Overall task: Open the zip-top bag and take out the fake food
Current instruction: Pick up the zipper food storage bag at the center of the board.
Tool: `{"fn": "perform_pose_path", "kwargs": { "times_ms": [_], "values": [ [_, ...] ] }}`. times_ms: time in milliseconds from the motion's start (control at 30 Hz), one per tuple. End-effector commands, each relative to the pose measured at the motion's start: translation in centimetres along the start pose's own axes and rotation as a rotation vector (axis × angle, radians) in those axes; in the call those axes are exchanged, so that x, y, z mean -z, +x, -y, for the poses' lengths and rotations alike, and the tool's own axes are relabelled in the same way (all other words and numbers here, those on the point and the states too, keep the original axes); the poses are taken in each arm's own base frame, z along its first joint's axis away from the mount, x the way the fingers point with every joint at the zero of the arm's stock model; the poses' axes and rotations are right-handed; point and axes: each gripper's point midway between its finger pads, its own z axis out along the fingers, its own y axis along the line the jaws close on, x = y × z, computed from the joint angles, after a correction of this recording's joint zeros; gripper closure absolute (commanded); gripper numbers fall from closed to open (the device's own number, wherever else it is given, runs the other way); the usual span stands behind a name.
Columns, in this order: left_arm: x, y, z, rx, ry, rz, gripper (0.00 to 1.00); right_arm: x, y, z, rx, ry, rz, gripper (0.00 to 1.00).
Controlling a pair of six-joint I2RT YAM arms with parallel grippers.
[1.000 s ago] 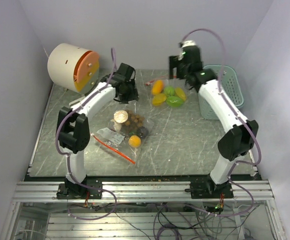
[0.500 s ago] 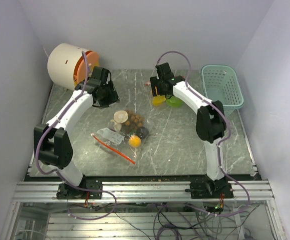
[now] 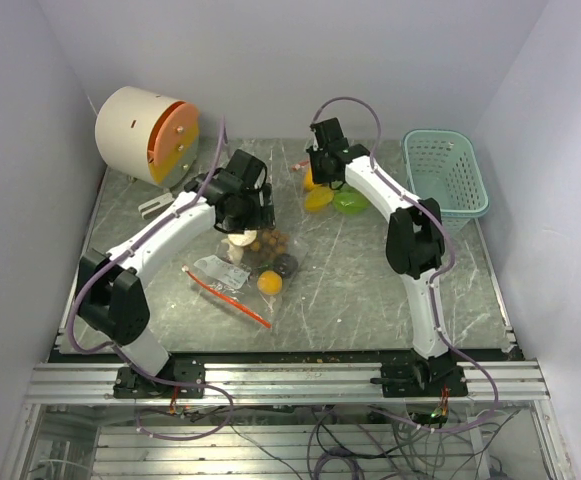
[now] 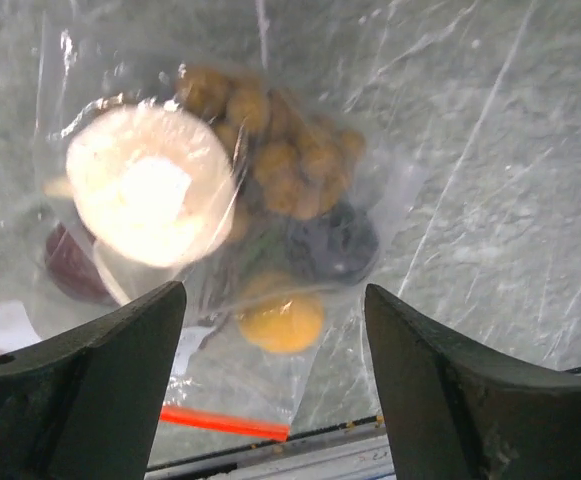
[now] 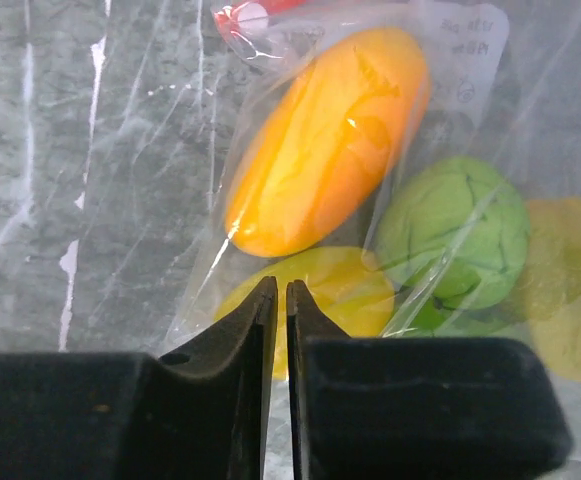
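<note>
The zip-top bag [image 3: 240, 270] lies flat at the table's centre, its red-orange zip strip [image 3: 228, 299] toward the near left. Inside it the fake food shows: a pale mushroom [image 4: 150, 185], brown lumps [image 4: 280, 150], a dark piece [image 4: 335, 240] and an orange ball [image 4: 280, 322]. My left gripper [image 3: 247, 218] hovers well above the bag's far end, open wide and holding nothing [image 4: 273, 300]. My right gripper [image 3: 318, 182] is at the back over a second clear bag [image 3: 335, 195] of orange, green and yellow fruit. Its jaws are shut [image 5: 276, 288], with nothing seen between them.
A pale teal perforated basket [image 3: 448, 172] stands at the back right. A white drum with an orange face [image 3: 145, 133] sits at the back left corner, a small grey piece [image 3: 156, 205] in front of it. Walls close in on three sides.
My left gripper swung from the back left to over the central bag and opened wider. My right gripper closed its jaws and came down toward the fruit bag.
</note>
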Motion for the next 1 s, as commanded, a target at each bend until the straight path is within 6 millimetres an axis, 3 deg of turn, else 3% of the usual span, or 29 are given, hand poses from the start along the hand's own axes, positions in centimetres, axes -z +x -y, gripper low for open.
{"fn": "perform_pose_path", "kwargs": {
  "times_ms": [0, 100, 200, 367, 500, 633, 733, 867, 967],
  "values": [
    [0.8, 2.3, -3.7, 0.037, -0.155, -0.032, 0.10, 2.0, -0.9, -0.9, -0.029, -0.076, 0.011, 0.95],
    [1.2, 3.0, -4.0, 0.030, -0.139, -0.028, 0.04, 2.8, 0.1, -1.4, -0.062, -0.094, -0.003, 0.97],
    [0.5, 4.2, -3.3, 0.011, -0.065, -0.048, 0.05, 4.1, 0.6, -1.2, -0.088, -0.082, -0.002, 0.94],
    [0.4, 6.1, -4.2, -0.004, -0.079, -0.055, 0.05, 6.6, 0.1, -1.0, -0.079, -0.091, 0.027, 0.67],
    [-0.6, 6.4, -5.0, -0.005, -0.110, -0.042, 0.04, 7.4, 0.3, -1.9, -0.086, -0.128, 0.018, 0.55],
    [-3.3, 5.7, -3.7, 0.005, -0.092, -0.055, 0.12, 7.8, 1.2, -3.1, -0.087, -0.155, 0.001, 0.53],
    [-5.8, 4.7, -2.9, 0.011, -0.089, -0.048, 0.20, 9.7, 1.0, -3.6, -0.094, -0.183, 0.022, 0.53],
    [-9.6, 3.4, -1.7, -0.001, -0.069, -0.081, 0.18, 11.0, 1.5, -4.0, -0.074, -0.221, 0.028, 0.56],
    [-10.5, 1.0, -0.6, -0.031, -0.047, -0.060, 0.15, 11.5, 1.8, -4.1, -0.046, -0.238, 0.034, 0.56]
  ]
}}
